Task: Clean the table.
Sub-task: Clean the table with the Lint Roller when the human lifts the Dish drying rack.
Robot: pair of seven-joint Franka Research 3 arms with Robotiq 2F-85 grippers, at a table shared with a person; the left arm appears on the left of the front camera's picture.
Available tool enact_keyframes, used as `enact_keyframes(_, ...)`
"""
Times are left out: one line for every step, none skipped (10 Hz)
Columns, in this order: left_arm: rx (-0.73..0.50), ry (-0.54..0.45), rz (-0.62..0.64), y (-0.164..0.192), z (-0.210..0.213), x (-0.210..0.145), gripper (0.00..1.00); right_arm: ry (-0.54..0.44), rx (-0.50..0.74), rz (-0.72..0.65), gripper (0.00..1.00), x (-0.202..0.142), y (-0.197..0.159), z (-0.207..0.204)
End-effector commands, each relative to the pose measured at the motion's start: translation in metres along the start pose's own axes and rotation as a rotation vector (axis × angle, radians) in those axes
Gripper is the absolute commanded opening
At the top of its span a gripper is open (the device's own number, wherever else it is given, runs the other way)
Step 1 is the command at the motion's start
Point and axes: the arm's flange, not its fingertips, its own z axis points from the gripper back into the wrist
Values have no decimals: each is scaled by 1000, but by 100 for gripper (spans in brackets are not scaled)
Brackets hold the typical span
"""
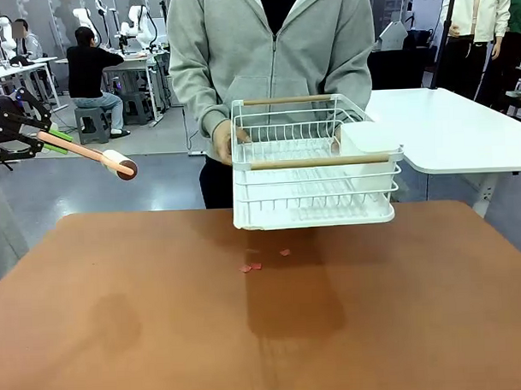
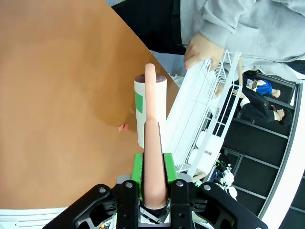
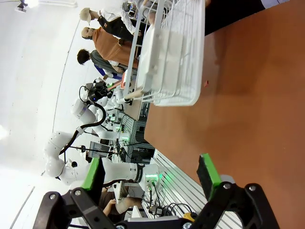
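Worktop (image 1: 120, 337) spanning foreground. Person holding rack (image 1: 311, 185) above 12 o'clock edge. Left hand (image 1: 57, 138) clenching roller (image 1: 92, 155) handle, hovering at 10 o'clock. Right hand (image 3: 152, 179) released, grasping nothing. Scraps (image 1: 250, 267) lying just 12 o'clock of centre. Risk: roller sweeping in, clipping rack, missing scraps.

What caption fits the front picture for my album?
A person holds the white rack above the table; the left gripper grips a lint roller; red scraps lie below.
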Motion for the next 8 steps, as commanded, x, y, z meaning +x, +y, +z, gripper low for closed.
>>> enact_keyframes(6,1,14,-2,0,-1,18,-10,17,19,100,0,2,-1)
enact_keyframes(6,1,14,-2,0,-1,18,-10,17,19,100,0,2,-1)
enact_keyframes(0,0,0,0,0,0,18,-10,17,19,100,0,2,-1)
enact_keyframes(82,80,-111,-12,2,21,22,-10,17,19,100,0,2,-1)
enact_keyframes(152,213,-219,-29,0,45,22,-10,17,19,100,0,2,-1)
enact_keyframes(217,360,-377,-36,-15,56,22,-10,17,19,100,0,2,-1)
enact_keyframes(283,407,-485,-28,-44,46,22,-10,17,19,100,0,2,-1)
enact_keyframes(280,476,-586,-14,-70,37,22,-10,17,19,100,0,2,-1)
